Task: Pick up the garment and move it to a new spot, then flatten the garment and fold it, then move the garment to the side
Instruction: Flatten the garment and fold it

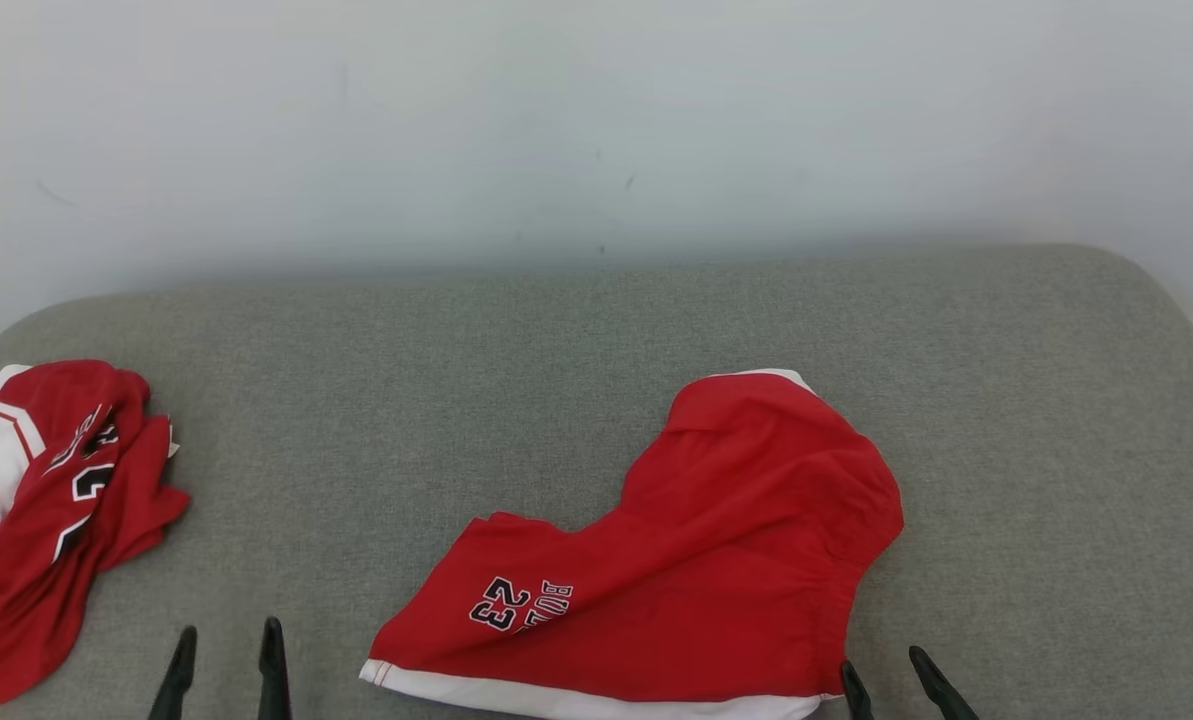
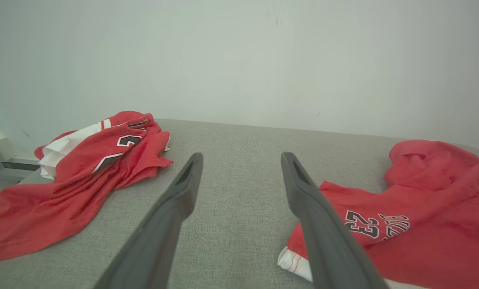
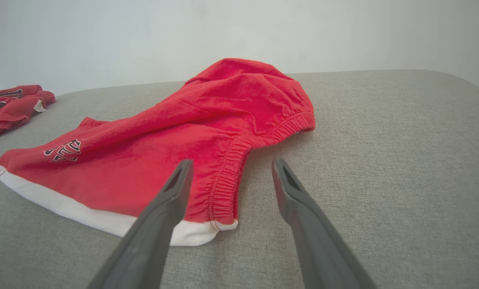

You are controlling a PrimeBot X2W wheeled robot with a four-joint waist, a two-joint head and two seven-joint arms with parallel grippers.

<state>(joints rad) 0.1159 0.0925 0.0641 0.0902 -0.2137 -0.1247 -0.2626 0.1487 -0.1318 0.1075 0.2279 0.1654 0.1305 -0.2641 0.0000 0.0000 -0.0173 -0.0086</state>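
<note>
The left gripper (image 2: 242, 160) hangs with its two long dark fingers spread wide and nothing between them, over bare cloth between two red garments. The right gripper (image 3: 232, 164) is equally wide and empty, its fingers pointing at the gathered elastic waistband (image 3: 227, 168) of the red shorts (image 1: 716, 540). These shorts, which I take to be the garment in hand, lie near the front middle of the tabletop (image 1: 456, 380), just ahead of the right gripper and to the right of the left one. They are only half flat: one leg is spread towards the robot, with a white hem (image 3: 62, 206) and a dark "23" print (image 1: 504, 603), while the far part is humped and folded over itself. To flatten them well, each gripper should probably pinch a single layer at an outer edge, the right at the waistband and the left at the hem corner, then draw apart low over the surface so the hump unrolls. The fabric looks thin, soft and matte, likely to slide and crease easily. The tabletop is covered in grey woven cloth with rounded corners, which may drag on the fabric. A crumpled red-and-white jersey (image 1: 46, 500) lies well apart at the left edge, before a plain pale wall (image 1: 556, 120).
</note>
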